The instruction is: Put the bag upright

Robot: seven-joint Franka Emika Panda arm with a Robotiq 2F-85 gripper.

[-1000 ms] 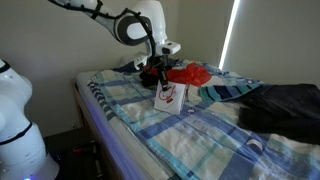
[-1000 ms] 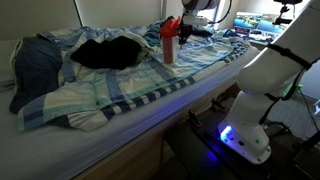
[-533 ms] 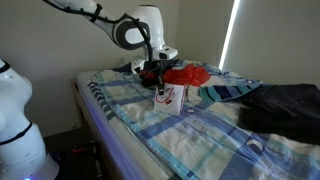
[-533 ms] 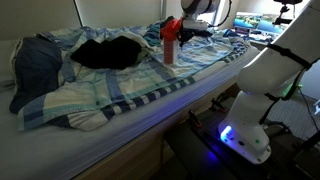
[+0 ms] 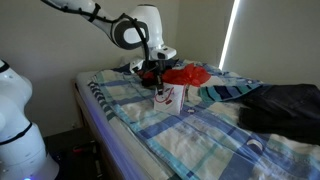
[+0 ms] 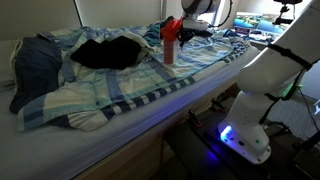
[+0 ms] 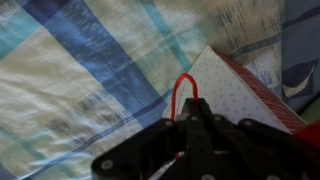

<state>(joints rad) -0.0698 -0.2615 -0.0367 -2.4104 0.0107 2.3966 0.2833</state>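
Observation:
The bag [image 5: 169,98] is small and white with a red mark on its front. It stands roughly upright on the plaid bedsheet [image 5: 200,130]. It also shows in an exterior view [image 6: 169,46] and in the wrist view [image 7: 238,92]. My gripper [image 5: 156,80] is right above its top, and it also shows in an exterior view [image 6: 180,32]. In the wrist view my gripper [image 7: 185,118] is shut on the bag's thin red handle loop [image 7: 183,85].
A red cloth [image 5: 190,74] lies just behind the bag. A dark navy cloth [image 5: 285,105] lies at one end of the bed and also shows in an exterior view [image 6: 35,62]. A black bundle [image 6: 108,50] lies mid-bed. The base of my own white arm stands beside the bed.
The arm's upper part shifted slightly. The bag and my gripper stay in about the same place, with the handle still held.

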